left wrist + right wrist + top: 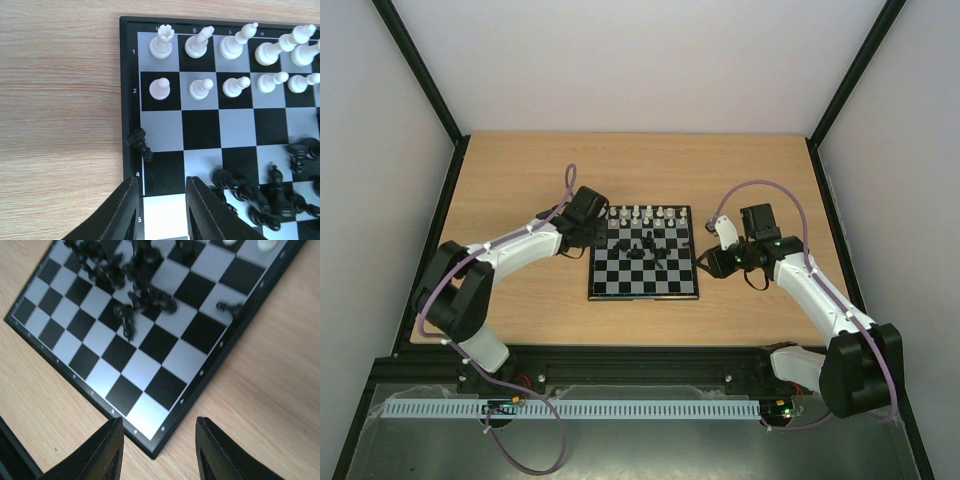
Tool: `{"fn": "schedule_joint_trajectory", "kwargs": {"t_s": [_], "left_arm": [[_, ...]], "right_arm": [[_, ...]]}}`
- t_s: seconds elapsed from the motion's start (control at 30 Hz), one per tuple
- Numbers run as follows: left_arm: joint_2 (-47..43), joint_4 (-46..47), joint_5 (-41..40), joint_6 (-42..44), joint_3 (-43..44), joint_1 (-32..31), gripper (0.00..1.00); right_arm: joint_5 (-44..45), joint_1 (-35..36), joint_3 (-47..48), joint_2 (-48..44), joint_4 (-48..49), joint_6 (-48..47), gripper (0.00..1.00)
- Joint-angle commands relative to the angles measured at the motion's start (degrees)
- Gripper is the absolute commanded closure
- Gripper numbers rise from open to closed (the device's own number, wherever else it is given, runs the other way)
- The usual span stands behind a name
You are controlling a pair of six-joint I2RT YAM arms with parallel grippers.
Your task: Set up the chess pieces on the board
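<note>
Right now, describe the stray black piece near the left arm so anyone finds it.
Follow the numbered edge of the board away from the white pieces. One small black piece lies toppled across the rim. It is alone; the other black pieces are heaped mid-board.

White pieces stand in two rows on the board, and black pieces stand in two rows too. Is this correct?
No. The white pieces stand in two rows on the board, but the black pieces lie jumbled mid-board; the left wrist view shows it.
</note>
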Motion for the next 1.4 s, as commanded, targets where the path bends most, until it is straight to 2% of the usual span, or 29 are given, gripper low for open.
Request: {"fn": "schedule_joint_trajectory", "kwargs": {"t_s": [0.0, 0.07, 0.13, 0.2, 0.37, 0.5, 0.87, 1.37], "left_arm": [[2.7, -4.5, -2.5, -1.1, 3.3, 0.6, 0.71], [3.7, -5.2, -2.6, -1.8, 4.1, 1.4, 0.7], [4.5, -5.7, -2.7, -1.8, 5.2, 2.0, 0.6], [5.5, -5.7, -2.1, -0.8, 6.4, 2.6, 0.57], [8.7, -6.2, 3.4, 4.9, 9.3, 5.7, 0.57], [11.4, -7.2, 8.3, 6.1, 11.4, 8.4, 0.61], [15.3, -9.1, 8.6, 5.0, 14.5, 7.8, 0.65], [18.4, -10.9, 6.6, 5.4, 16.6, 3.9, 0.66]], "right_arm": [[-1.6, -0.3, -0.3, -0.5, 2.2, 0.0, 0.6], [-1.2, -0.3, -0.4, -0.7, 1.8, -0.2, 0.59], [-1.5, -0.2, -0.4, -0.9, 1.6, -0.4, 0.59], [-1.9, -0.3, -0.4, -0.8, 1.6, -0.5, 0.59], [-2.0, -0.3, -0.7, -1.4, 1.8, -0.8, 0.59], [-1.3, -0.2, -0.9, -1.7, 1.9, -1.0, 0.59], [-1.1, -0.2, -1.2, -0.9, 2.2, -1.3, 0.59], [-1.5, -0.2, -1.2, 0.1, 2.1, -1.5, 0.58]]}}
